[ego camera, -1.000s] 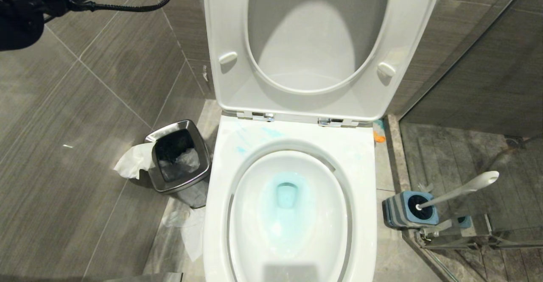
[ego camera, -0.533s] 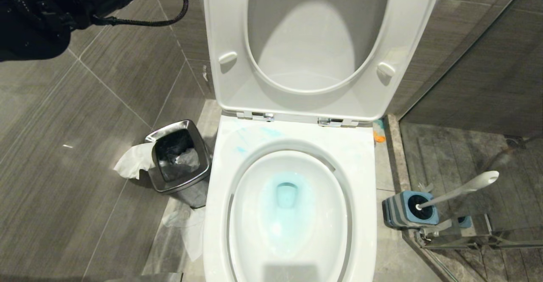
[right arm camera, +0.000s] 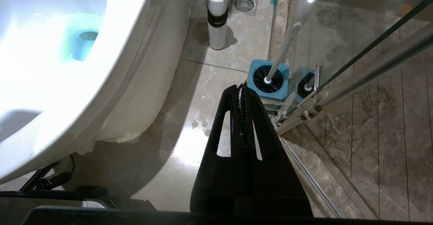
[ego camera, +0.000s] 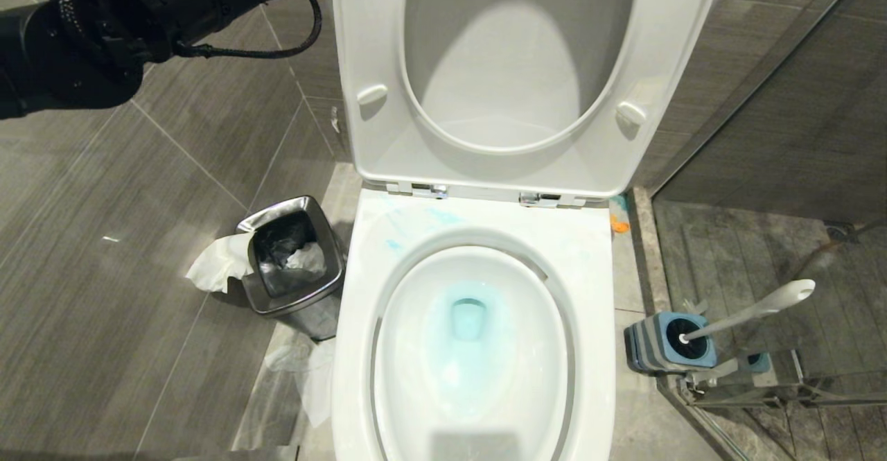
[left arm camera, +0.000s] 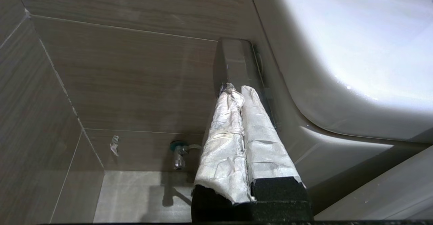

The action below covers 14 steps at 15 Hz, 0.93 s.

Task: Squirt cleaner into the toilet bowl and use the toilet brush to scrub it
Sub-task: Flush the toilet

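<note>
Grey wood-grain tiles (ego camera: 138,190) cover the bathroom floor and walls around a white toilet bowl (ego camera: 589,350) with its seat and lid (ego camera: 360,66) raised. Teal cleaner (ego camera: 471,350) tints the water at the drain. At the bowl's three o'clock the toilet brush (ego camera: 755,312) stands in its blue-and-grey holder (ego camera: 648,346); a steel bin (ego camera: 326,267) sits at nine o'clock. The left gripper (left arm camera: 241,89), pressed shut and empty, is beside the tank. The right gripper (right arm camera: 242,88), also closed on nothing, points toward the holder, near an orange-capped white bottle (right arm camera: 216,18).
</note>
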### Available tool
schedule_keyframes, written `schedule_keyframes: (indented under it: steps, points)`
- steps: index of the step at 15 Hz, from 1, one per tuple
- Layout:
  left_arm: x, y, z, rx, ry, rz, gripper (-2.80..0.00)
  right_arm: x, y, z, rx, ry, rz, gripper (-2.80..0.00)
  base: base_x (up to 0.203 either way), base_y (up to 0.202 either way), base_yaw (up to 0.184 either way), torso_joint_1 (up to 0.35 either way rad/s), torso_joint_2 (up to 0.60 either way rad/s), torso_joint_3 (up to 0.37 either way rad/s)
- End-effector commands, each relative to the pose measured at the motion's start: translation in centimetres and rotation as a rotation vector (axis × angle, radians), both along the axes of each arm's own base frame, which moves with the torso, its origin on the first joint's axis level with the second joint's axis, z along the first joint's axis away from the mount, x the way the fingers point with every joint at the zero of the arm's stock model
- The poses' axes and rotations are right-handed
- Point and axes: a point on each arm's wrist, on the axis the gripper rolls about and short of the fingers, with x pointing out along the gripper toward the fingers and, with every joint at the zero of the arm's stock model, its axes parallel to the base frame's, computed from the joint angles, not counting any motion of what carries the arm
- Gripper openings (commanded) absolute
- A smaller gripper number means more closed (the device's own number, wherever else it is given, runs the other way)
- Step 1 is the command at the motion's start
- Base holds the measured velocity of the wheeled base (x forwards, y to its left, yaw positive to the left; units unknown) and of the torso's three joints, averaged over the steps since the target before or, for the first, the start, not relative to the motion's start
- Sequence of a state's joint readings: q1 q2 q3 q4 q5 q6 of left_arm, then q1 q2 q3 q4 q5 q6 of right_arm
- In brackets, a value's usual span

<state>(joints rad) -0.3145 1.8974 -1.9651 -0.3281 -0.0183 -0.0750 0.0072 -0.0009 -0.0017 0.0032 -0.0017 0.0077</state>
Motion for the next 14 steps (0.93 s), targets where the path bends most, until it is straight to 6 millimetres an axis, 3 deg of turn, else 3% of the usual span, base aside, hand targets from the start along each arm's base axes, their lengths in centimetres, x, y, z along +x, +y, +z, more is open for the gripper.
schedule_keyframes:
  steps: [1, 14]
  points:
    - [0.6, -0.2, -0.5, 0.002, 0.014, -0.001, -2.8, 0.0, 0.0, 0.0, 0.0, 0.001, 0.001, -2.8, 0.0, 0.0, 0.0, 0.0, 0.0, 0.0]
    - [2.9, -1.7, -3.0, 0.019, 0.063, -0.026, -2.8, 0.0, 0.0, 0.0, 0.0, 0.001, 0.001, -2.8, 0.0, 0.0, 0.0, 0.0, 0.0, 0.0]
